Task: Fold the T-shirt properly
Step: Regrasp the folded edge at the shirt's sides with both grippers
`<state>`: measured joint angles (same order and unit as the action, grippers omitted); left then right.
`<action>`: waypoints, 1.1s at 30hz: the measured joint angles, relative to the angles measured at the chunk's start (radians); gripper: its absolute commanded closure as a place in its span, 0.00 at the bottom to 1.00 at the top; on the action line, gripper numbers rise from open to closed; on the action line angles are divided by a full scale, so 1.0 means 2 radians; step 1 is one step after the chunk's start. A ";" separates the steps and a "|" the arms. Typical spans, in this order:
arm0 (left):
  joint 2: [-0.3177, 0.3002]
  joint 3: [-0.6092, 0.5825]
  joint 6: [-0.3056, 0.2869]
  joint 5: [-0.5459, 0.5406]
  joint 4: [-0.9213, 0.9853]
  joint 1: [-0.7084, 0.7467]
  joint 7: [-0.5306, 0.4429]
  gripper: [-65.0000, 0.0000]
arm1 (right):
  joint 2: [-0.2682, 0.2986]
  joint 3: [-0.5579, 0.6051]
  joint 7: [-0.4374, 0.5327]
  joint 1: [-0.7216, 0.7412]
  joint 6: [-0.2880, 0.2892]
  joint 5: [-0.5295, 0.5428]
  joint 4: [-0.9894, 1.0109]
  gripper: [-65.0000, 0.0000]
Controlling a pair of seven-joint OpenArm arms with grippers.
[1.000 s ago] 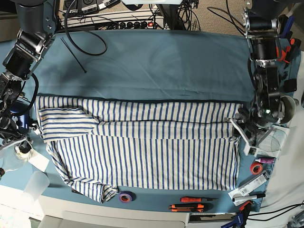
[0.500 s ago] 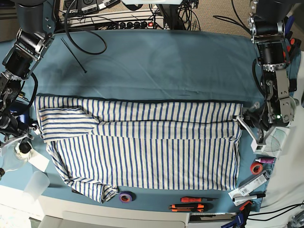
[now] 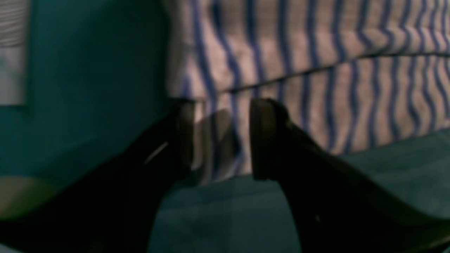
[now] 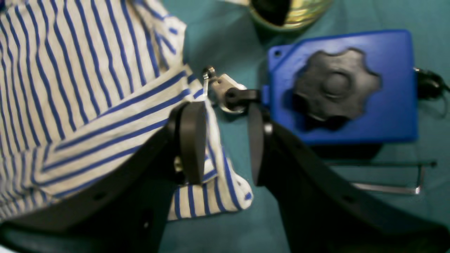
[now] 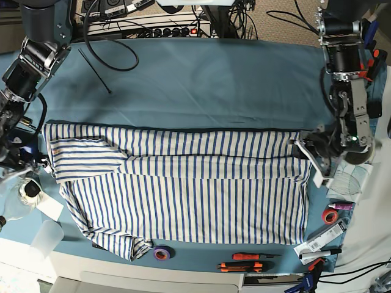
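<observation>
Striped T-shirt (image 5: 183,189): flat on teal worktop (image 5: 201,85). Left tool (image 3: 221,140) and right tool (image 4: 225,140): both released, straddling opposite shirt edges.

Base view taken from above, whole table (image 5: 201,79) covered. Wrist views taken close, low, past jaws. Striped shirt (image 5: 183,189) edges shared by all.

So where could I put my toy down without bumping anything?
The biggest bare patch is the teal tablecloth between the striped T-shirt and the power strip at the back. Its left end has a black cable. The front edge is crowded: purple tape roll, orange-handled tools, red tape roll and markers.
</observation>
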<state>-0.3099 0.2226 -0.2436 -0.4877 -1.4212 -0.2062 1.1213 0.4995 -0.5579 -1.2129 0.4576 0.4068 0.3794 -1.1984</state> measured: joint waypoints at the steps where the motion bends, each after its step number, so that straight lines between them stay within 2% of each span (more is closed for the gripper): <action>1: 0.004 0.000 0.000 -0.002 0.001 0.003 0.005 0.60 | 0.000 -0.017 -0.006 0.000 0.008 0.008 0.001 0.68; 4: 0.005 0.001 -0.007 -0.002 0.001 0.004 0.007 0.60 | -0.010 -0.073 -0.031 -0.002 0.045 0.034 0.002 0.68; 9: 0.007 0.001 -0.006 -0.007 -0.018 0.021 0.015 0.60 | -0.009 -0.124 -0.060 -0.002 0.046 0.085 0.003 0.68; 12: 0.026 0.004 0.008 0.031 -0.069 0.059 -0.008 0.60 | 0.007 -0.126 -0.061 -0.005 0.068 0.088 0.004 0.68; 14: 0.037 0.002 0.008 0.053 -0.105 0.086 -0.014 0.62 | 0.022 -0.122 -0.059 -0.010 0.068 0.101 0.003 0.68; 16: 0.044 0.000 0.026 0.091 -0.129 0.100 -0.018 0.69 | 0.033 -0.115 -0.059 -0.017 0.067 0.089 0.002 0.68; 19: 0.041 0.000 0.019 0.095 -0.138 0.099 -0.015 0.70 | 0.033 -0.113 -0.059 -0.021 0.067 0.092 0.002 0.68; 33: 0.040 0.001 0.019 0.102 -0.138 0.086 -0.029 0.70 | 0.033 -0.113 -0.058 -0.020 0.067 0.093 0.002 0.68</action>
<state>-0.2302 0.2237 -0.2058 -0.2840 -1.6974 -0.0345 1.0634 0.5648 -0.7830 -1.3281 0.4179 0.5407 0.5659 -1.1954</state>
